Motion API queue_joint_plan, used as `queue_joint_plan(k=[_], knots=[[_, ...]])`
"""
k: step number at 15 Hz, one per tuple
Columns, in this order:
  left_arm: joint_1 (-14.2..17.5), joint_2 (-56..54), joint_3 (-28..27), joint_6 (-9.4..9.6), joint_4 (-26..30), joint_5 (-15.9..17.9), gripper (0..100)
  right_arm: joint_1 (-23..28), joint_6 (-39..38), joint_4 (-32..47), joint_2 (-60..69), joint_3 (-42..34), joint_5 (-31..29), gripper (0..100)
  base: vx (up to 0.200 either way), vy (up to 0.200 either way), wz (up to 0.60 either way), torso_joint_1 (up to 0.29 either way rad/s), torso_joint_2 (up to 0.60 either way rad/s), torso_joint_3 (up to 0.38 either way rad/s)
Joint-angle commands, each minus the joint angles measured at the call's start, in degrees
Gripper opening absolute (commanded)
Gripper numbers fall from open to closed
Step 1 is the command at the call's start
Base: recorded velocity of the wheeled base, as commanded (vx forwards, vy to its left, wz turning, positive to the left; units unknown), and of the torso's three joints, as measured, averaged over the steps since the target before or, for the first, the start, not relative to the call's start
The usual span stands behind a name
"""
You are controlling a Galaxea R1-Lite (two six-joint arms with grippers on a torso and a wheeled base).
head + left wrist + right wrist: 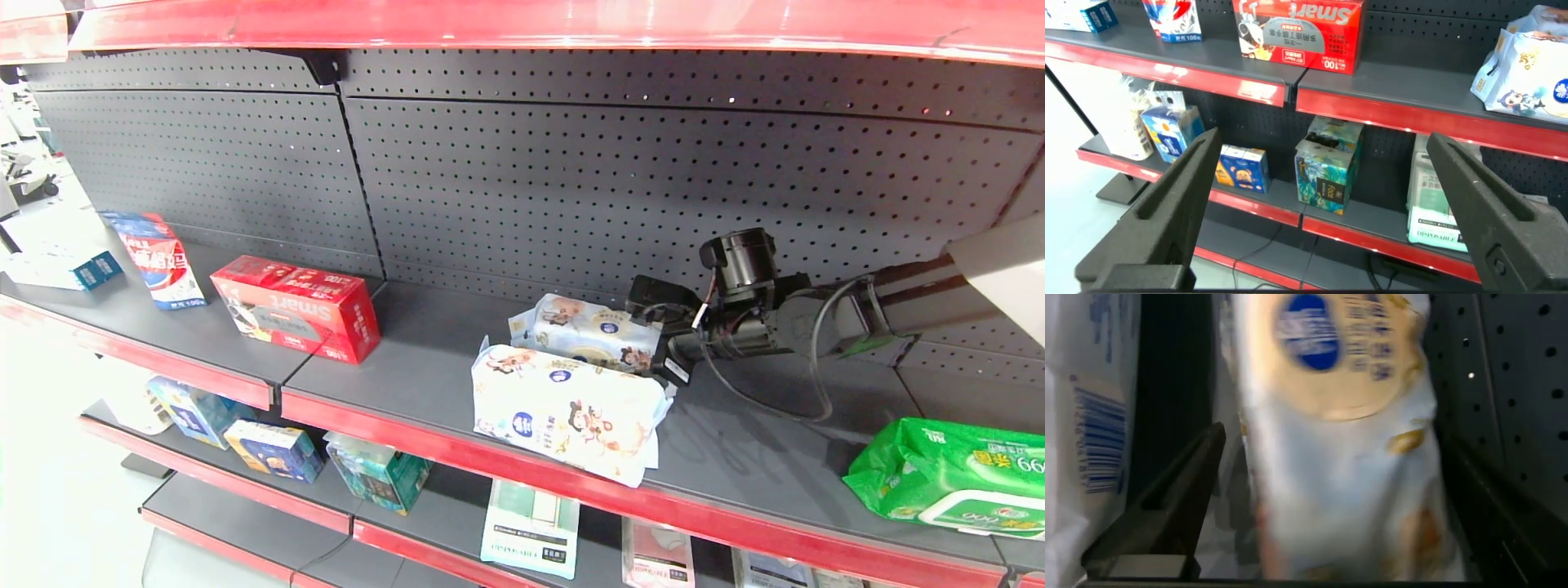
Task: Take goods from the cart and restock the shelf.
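Back wall: dark grey perforated metal panels (571, 180), joined at a vertical seam.
Shelving: dark grey metal shelf boards (392, 359) with glossy red front strips (367, 423), stacked in tiers.
Top: red overhead fascia (522, 24).
Floor: pale glossy floor (49, 506), brightly lit, at the left.

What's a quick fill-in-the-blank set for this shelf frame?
The box left of the front white pack is ___.
The right gripper sits ___ that pack, nearer the back panel.
The rightmost pack on the shelf is ___.
Missing: red; behind; green.
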State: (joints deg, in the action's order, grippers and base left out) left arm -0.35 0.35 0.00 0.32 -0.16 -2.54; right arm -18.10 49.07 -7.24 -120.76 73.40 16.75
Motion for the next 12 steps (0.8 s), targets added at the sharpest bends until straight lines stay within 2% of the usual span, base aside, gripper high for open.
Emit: queue_joint_plan(k=[1, 8, 12], knots=[[0.0, 0.1, 0.0, -0.05, 0.0, 0.0, 100, 0.0, 0.0, -0.1, 0.1, 0.3, -0.2, 100, 0.0, 0.0, 0.0, 0.0, 0.0, 0.0], [0.0, 0.1, 0.0, 0.03, 0.0, 0.1, 100, 0.3, -0.3, -0.1, 3.1, -0.3, -0.7, 100, 0.0, 0.0, 0.0, 0.0, 0.0, 0.0], [0.0, 0.1, 0.0, -0.05, 0.0, 0.1, 100, 0.6, -1.1, -0.1, 6.9, -3.7, -0.9, 100, 0.0, 0.0, 0.0, 0.0, 0.0, 0.0]])
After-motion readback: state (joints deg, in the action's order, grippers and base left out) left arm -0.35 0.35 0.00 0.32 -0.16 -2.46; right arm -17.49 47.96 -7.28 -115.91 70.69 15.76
